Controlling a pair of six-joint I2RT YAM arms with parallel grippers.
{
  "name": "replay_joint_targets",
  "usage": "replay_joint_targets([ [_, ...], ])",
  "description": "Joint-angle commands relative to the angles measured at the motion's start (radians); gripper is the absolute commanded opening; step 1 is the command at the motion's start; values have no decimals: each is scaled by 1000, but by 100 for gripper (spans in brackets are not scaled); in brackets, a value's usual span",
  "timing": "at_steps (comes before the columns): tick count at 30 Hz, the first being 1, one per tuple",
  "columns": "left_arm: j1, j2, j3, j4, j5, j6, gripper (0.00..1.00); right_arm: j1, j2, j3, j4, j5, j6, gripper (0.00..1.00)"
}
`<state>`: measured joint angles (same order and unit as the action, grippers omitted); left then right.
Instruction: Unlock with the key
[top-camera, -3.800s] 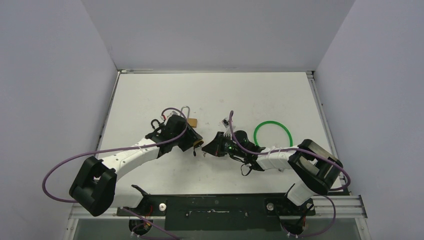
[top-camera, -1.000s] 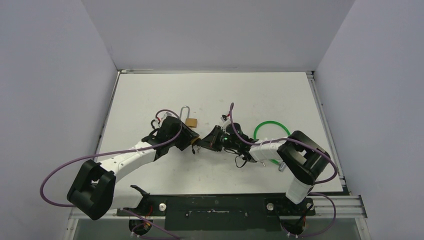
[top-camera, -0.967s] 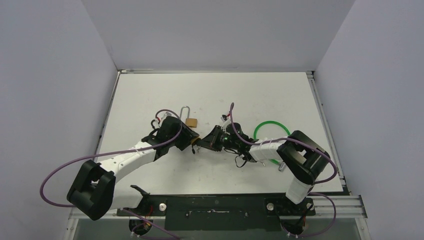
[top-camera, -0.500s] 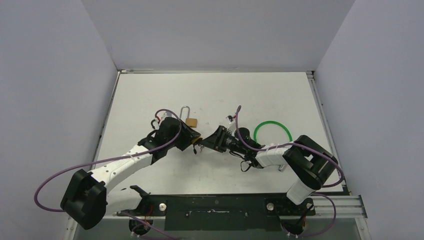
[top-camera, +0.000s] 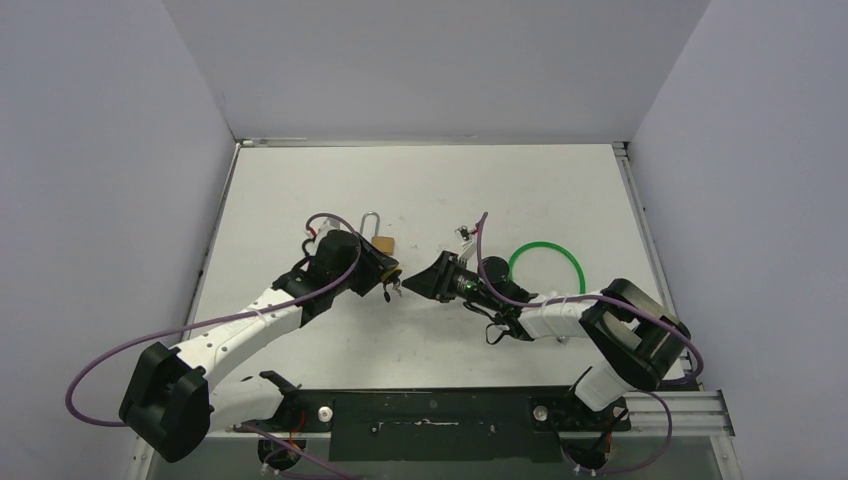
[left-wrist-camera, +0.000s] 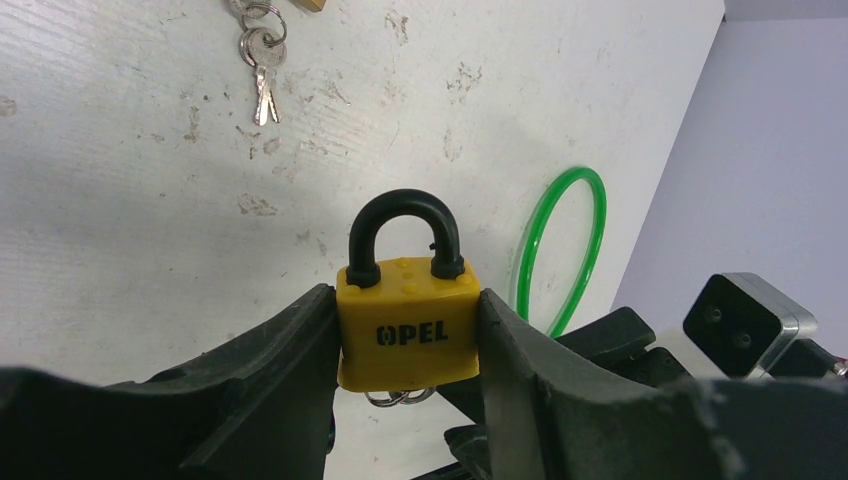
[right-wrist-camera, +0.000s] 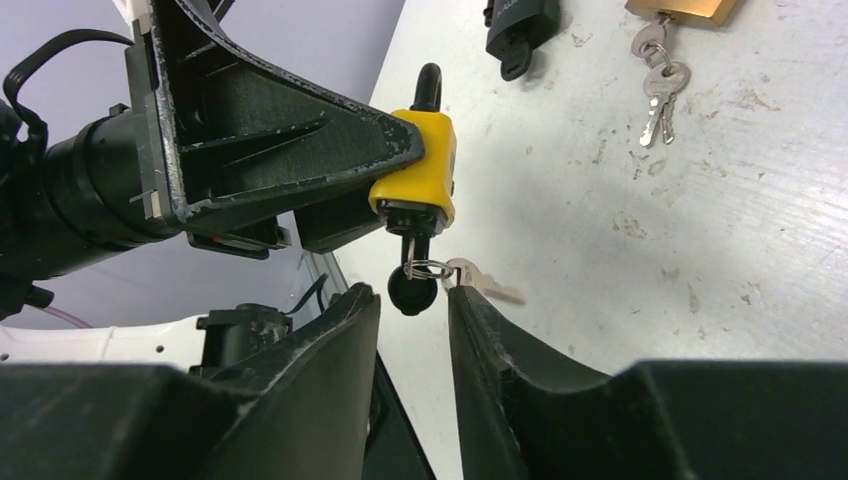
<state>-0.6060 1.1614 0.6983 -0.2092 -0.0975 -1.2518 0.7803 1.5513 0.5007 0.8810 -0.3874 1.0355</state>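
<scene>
Left gripper (top-camera: 386, 272): jaws clamped on both flanks of the yellow padlock (left-wrist-camera: 407, 325); black shackle points away from the wrist.
Key (right-wrist-camera: 410, 290): black-headed, seated in the yellow padlock's underside; a ring with a spare key (right-wrist-camera: 482, 281) hangs from it.
Right gripper (top-camera: 412, 286): jaws parted, one finger on either side of the key head, not gripping it.
Brass padlock (top-camera: 383, 244): on the table (top-camera: 300, 190) just beyond the yellow padlock, key bunch (left-wrist-camera: 262, 70) beside it.
Green ring (top-camera: 546, 267): flat, right of the yellow padlock, well apart.

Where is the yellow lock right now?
In the left wrist view the yellow lock sits mid-frame, clamped in the left pincer. The green ring lies just right of it.
</scene>
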Motion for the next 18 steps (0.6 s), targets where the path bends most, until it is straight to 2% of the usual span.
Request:
replay_joint_targets([
  [1, 5, -17, 50, 54, 11, 0, 0, 5, 16, 55, 65, -39, -17, 29],
  [6, 5, -12, 45, 58, 28, -1, 0, 7, 49, 72, 110, -67, 6, 29],
  [11, 5, -15, 40, 62, 35, -4, 0, 11, 66, 95, 72, -62, 8, 26],
  [18, 5, -24, 35, 66, 51, -9, 0, 12, 89, 108, 64, -56, 21, 4],
])
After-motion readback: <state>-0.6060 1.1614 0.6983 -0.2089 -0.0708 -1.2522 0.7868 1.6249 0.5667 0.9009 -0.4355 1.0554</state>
